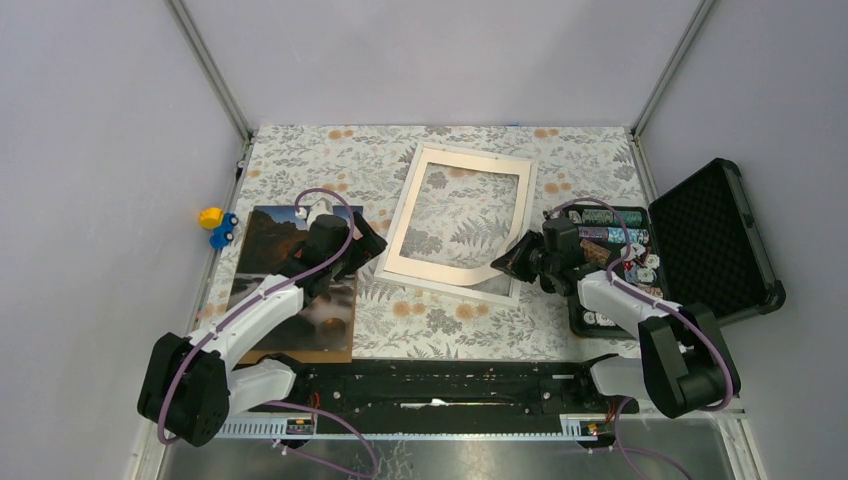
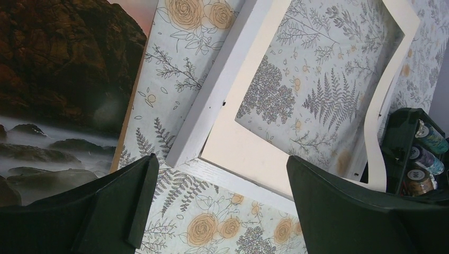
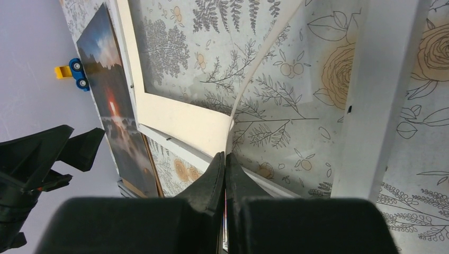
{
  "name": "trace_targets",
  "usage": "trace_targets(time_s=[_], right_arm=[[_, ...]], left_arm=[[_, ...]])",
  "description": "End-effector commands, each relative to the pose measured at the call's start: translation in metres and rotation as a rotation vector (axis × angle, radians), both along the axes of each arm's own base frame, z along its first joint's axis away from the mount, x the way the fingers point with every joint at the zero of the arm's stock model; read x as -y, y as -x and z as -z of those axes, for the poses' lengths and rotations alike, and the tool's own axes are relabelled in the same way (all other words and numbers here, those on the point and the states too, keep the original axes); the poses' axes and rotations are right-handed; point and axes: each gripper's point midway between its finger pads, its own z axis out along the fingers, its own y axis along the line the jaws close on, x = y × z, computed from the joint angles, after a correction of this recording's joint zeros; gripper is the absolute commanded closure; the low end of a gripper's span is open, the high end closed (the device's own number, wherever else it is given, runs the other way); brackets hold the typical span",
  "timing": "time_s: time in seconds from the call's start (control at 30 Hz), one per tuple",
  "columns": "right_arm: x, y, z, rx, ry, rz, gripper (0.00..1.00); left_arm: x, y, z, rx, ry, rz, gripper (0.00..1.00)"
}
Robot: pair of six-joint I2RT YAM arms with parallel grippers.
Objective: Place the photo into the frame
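Note:
The photo, a dark landscape with an orange glow, lies flat at the left on a brown board. In the left wrist view the photo fills the upper left. The white frame lies at the table's middle, with a cream mat on top of it. My left gripper hovers open over the frame's near left corner, with nothing between its fingers. My right gripper is shut on the mat's near right corner, and the mat bows upward there off the frame.
A brown backing board sticks out under the photo's near edge. A yellow and blue toy car sits at the left table edge. An open black case with tape rolls stands at the right, close to my right arm.

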Motion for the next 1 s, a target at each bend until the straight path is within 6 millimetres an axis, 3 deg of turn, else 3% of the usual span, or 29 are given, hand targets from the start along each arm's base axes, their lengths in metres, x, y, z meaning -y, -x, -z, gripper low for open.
trace_targets(time_s=[0.0,0.2,0.43,0.57,0.73,0.97], right_arm=[[-0.005,-0.017,-0.014,0.067,-0.014,0.015,0.99],[0.004,-0.013,-0.006,0.029,0.063,0.013,0.82],[0.028,0.006,-0.012,-0.021,0.231,-0.016,0.39],[0.034,0.018,-0.019,-0.046,0.297,-0.087,0.22],[0.06,0.029,-0.031,-0.015,0.443,-0.123,0.19],[0.046,0.012,-0.042,0.023,0.319,-0.18,0.35]], left_arm=[[0.003,-0.01,-0.025,0.083,0.021,0.013,0.01],[0.004,-0.011,-0.027,0.091,0.011,0.027,0.01],[0.008,-0.013,-0.034,0.111,-0.004,0.072,0.01],[0.011,-0.015,-0.038,0.127,-0.025,0.114,0.01],[0.031,-0.014,-0.048,0.149,-0.005,0.247,0.01],[0.053,-0.015,-0.036,0.078,0.008,0.388,0.01]])
